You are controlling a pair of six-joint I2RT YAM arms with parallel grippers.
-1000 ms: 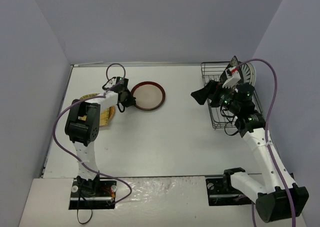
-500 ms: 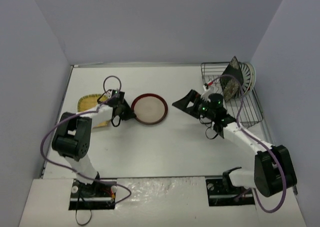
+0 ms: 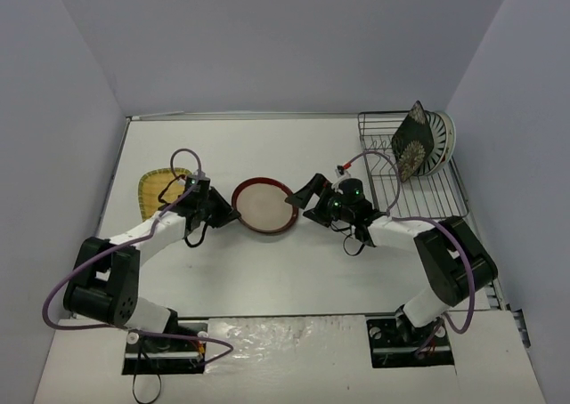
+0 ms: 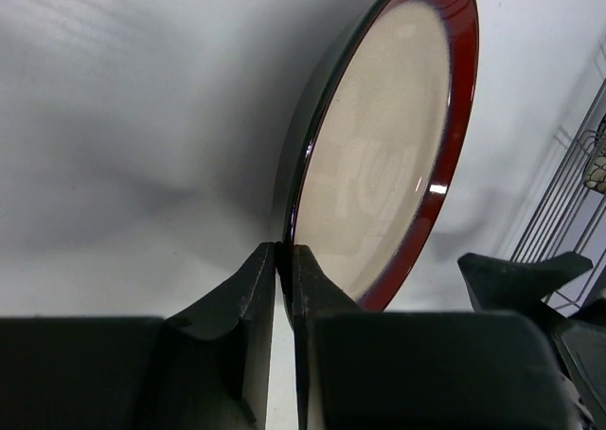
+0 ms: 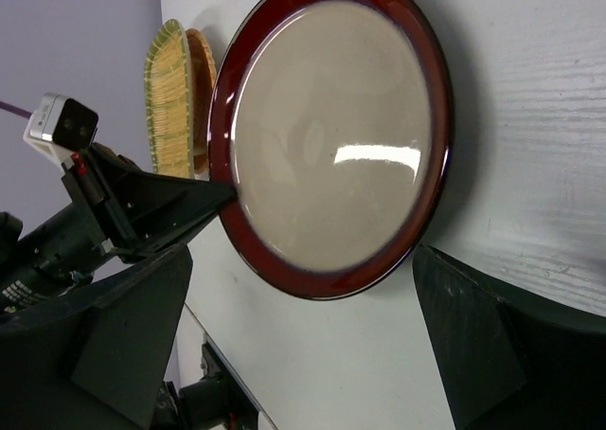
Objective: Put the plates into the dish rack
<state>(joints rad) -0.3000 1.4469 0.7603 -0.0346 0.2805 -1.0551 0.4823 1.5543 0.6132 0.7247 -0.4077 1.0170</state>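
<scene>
The red-rimmed beige plate [image 3: 264, 206] is at the table's middle, tilted. My left gripper [image 3: 229, 215] is shut on its left rim, as the left wrist view [image 4: 284, 259] shows with the plate [image 4: 388, 146] ahead of it. My right gripper [image 3: 301, 206] is open just right of the plate, and the plate [image 5: 331, 127] sits ahead of its spread jaws [image 5: 303, 345] without touching. The black wire dish rack [image 3: 419, 199] holds the black floral plate [image 3: 411, 141] and white plates [image 3: 441, 137] upright. The yellow woven plate [image 3: 160, 189] lies at the left, with the orange-brown plate [image 5: 200, 80] under it.
The rack stands against the right wall, and its wires [image 4: 568, 184] show in the left wrist view. The two arms meet low over the table's middle. The left gripper's body [image 5: 142, 212] shows in the right wrist view. Purple walls close the table on three sides.
My right arm has swung left from the rack down to the red-rimmed plate, jaws open. My left gripper has drawn the plate a little nearer.
</scene>
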